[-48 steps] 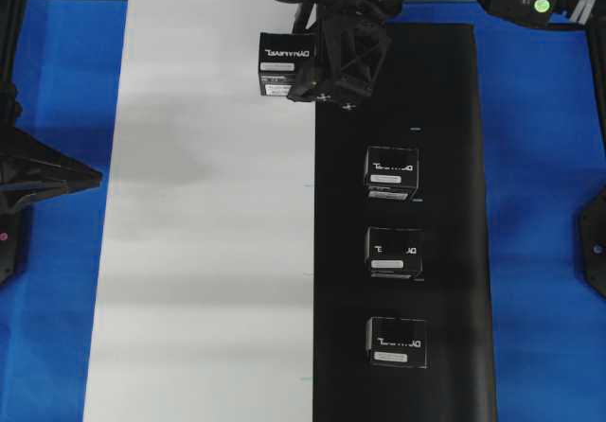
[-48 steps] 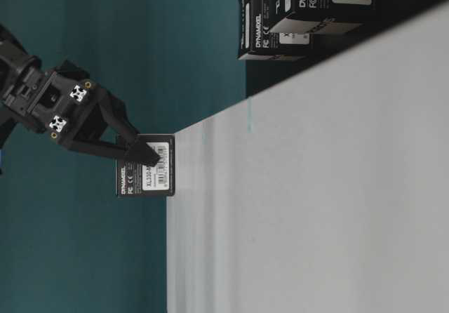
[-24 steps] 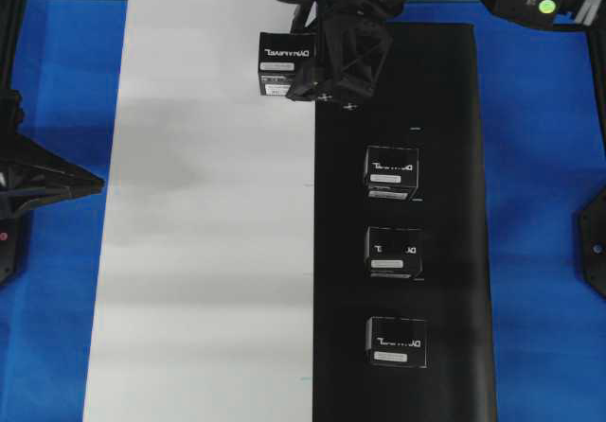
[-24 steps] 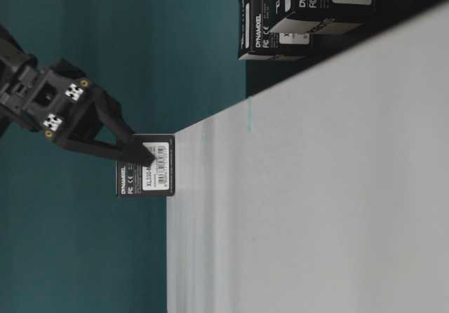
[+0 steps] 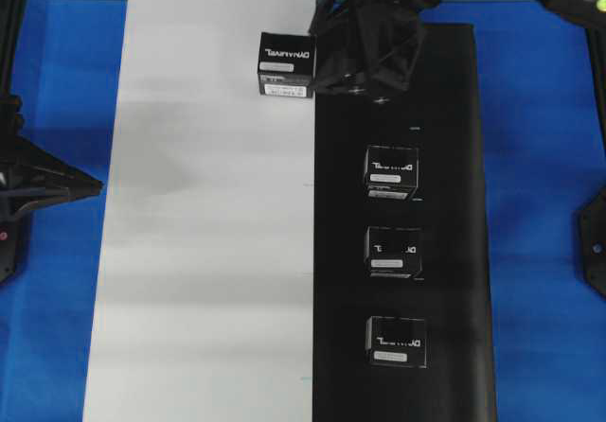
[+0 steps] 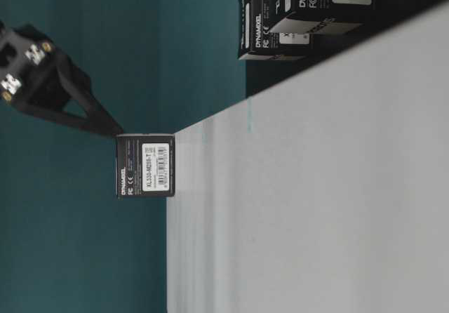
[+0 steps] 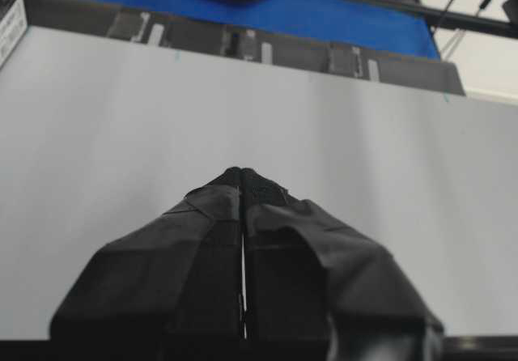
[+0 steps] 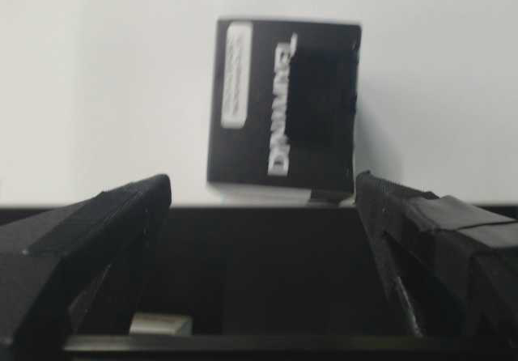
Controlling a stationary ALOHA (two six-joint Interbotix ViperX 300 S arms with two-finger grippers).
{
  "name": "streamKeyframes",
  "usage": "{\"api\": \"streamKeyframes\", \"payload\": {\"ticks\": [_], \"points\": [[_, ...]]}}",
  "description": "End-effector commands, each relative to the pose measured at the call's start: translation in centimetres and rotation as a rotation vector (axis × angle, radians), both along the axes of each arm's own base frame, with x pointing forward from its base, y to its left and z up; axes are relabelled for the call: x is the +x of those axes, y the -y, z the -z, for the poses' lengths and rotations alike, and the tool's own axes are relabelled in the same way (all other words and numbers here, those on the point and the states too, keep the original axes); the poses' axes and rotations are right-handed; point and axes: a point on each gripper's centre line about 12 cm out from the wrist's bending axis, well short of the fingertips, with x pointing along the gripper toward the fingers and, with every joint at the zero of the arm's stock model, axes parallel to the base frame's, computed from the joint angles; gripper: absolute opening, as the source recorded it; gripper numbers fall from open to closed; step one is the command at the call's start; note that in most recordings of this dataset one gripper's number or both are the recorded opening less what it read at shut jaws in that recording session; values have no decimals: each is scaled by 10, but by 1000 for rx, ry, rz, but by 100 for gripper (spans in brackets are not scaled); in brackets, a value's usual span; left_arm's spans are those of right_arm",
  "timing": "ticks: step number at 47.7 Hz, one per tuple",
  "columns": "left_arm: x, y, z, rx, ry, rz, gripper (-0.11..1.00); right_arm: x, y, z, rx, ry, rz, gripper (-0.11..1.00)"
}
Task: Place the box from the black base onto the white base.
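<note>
One box point(image 5: 286, 62), black with white lettering, stands by itself on the white base point(image 5: 208, 252) near its far right edge. In the right wrist view this box point(image 8: 283, 102) sits just beyond my right gripper point(image 8: 263, 181), which is open and touches nothing. Seen from overhead, the right gripper point(image 5: 327, 58) hovers over the black base point(image 5: 445, 157), right beside the box. From table level the box point(image 6: 146, 165) stands free, one finger point(image 6: 77, 113) apart from it. My left gripper point(image 7: 243, 172) is shut and empty over the blue table, just left of the white base point(image 7: 364, 150).
Three look-alike boxes point(image 5: 392, 171) point(image 5: 394, 252) point(image 5: 397, 340) stand in a row down the black base. The blue table point(image 5: 540, 204) surrounds both bases. My left arm point(image 5: 47, 184) rests at the white base's left edge.
My open right gripper has drawn back to the right, off the box's sides. The box stays where it was on the white base. The left arm has not moved.
</note>
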Motion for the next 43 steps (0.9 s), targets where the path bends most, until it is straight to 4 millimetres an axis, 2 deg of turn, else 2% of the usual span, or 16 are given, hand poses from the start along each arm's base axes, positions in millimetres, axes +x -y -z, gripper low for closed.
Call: {"api": "streamKeyframes", "payload": {"ticks": [1,11,27,43], "points": [[1,0,-7,1,21,0,-5,-11,-2,-13,-11,30,11,99],[0,0,-7,0,21,-2,-5,-38,-5,-13,-19,43,45,99],[0,0,0,12,-17,0,-5,-77,-22,-9,-44,96,85,99],[-2,0,-1,9,-23,-1,-5,-105,-57,-9,-51,174,57,99]]}}
